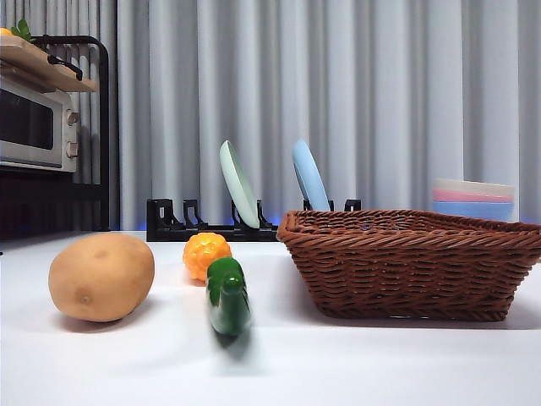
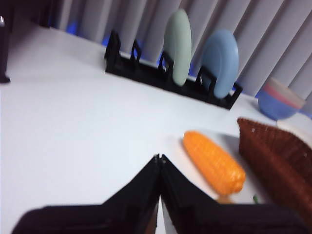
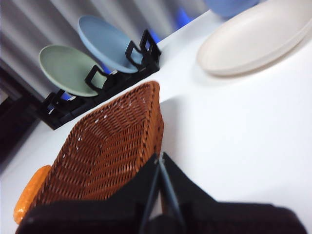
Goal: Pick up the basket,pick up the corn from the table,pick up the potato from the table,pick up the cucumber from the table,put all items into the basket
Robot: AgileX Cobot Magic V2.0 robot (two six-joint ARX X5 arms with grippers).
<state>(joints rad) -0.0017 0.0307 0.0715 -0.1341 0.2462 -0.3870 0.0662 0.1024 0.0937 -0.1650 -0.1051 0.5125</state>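
Note:
The tan potato (image 1: 101, 277) lies at the front left of the white table. The orange corn (image 1: 206, 255) is behind it to the right, and the dark green cucumber (image 1: 227, 296) points toward the camera just in front of the corn. The brown wicker basket (image 1: 410, 262) stands on the right with nothing showing inside. My left gripper (image 2: 158, 158) hangs shut and holds nothing, with the corn (image 2: 213, 162) and the basket (image 2: 278, 161) beyond its tips. My right gripper (image 3: 159, 159) is shut short of the basket (image 3: 107, 151), apart from it. Neither arm shows in the front view.
A black dish rack (image 1: 211, 227) at the back holds a green plate (image 1: 239, 183) and a blue plate (image 1: 310, 176). Stacked bowls (image 1: 473, 199) stand at the back right, a microwave (image 1: 38, 123) at the far left. A white plate (image 3: 253, 36) lies beyond the basket.

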